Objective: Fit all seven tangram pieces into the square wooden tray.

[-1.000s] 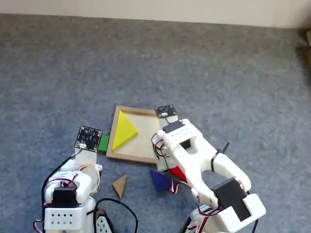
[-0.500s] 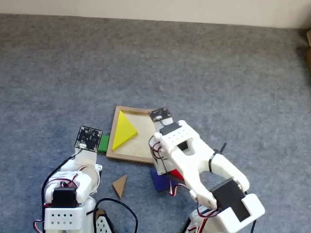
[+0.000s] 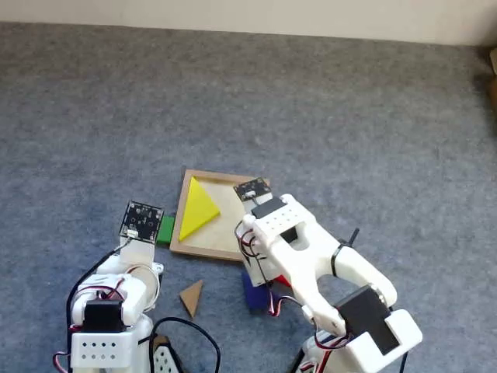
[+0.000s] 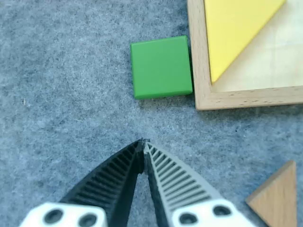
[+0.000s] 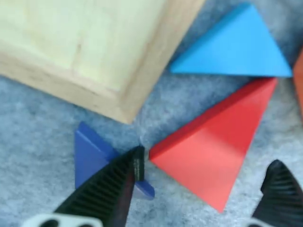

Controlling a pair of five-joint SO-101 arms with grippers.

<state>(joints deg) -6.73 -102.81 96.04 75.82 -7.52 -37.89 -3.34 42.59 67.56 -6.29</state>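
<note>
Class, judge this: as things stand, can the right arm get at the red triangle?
Probably yes. The right arm has its jaws open on either side of the red triangle, with nothing lying on it. One jaw sits close to the dark blue piece, which could get nudged.

The left end effector (image 4: 143,146) is pinched closed, the right end effector (image 5: 208,166) spread wide.
</note>
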